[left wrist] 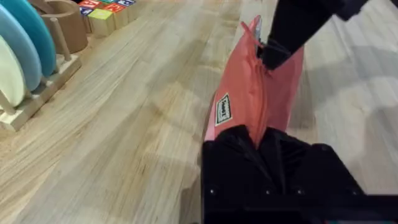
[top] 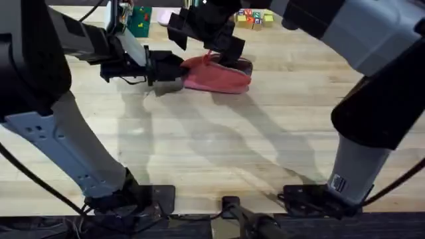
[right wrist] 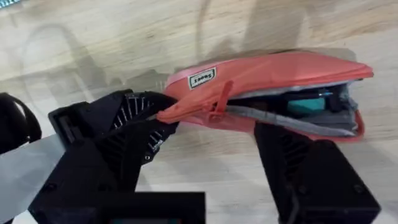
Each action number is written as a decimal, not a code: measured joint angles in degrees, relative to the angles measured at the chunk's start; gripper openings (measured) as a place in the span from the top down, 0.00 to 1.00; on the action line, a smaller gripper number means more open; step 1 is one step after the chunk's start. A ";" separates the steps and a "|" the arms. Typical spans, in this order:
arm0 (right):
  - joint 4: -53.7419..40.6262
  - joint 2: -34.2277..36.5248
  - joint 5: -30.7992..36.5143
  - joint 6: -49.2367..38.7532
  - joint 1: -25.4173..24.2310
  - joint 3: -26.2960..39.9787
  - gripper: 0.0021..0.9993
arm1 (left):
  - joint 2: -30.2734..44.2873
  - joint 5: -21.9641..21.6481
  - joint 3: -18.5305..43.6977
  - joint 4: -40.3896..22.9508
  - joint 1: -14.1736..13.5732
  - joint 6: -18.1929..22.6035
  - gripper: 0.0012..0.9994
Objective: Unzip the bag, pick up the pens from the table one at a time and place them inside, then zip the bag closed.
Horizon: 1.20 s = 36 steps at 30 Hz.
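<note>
Light plank bench [top: 219,139], salmon pencil pouch [top: 216,76] lying toward the far middle. Left pincer [left wrist: 258,140] is clamped on one end of it; right pincer [right wrist: 214,112] looks open around the zipper pull [right wrist: 219,99]. Zip's partly open with stuff already inside, so I'd guess only closing is left

Even, fairly bright light from above falls on the table [top: 219,153], where the arms cast soft, overlapping grey shadows across its middle without glare, while the arm parts nearest the overhead camera loom large, dark and blurred, and the wrist views look slightly soft.
</note>
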 joint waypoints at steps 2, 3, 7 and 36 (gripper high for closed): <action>0.00 0.49 0.00 0.08 -0.02 0.00 0.01 | 0.00 0.00 0.00 0.00 0.00 0.00 0.96; 0.00 0.79 0.01 0.18 0.00 0.00 0.01 | 0.00 0.00 0.00 -0.02 0.00 0.00 0.96; 0.14 1.83 0.00 0.35 0.00 0.00 0.01 | 0.00 0.00 0.00 0.00 0.00 0.00 0.96; 0.06 2.40 0.14 0.41 0.00 0.00 0.37 | 0.00 -0.02 0.00 -0.01 0.02 0.00 0.96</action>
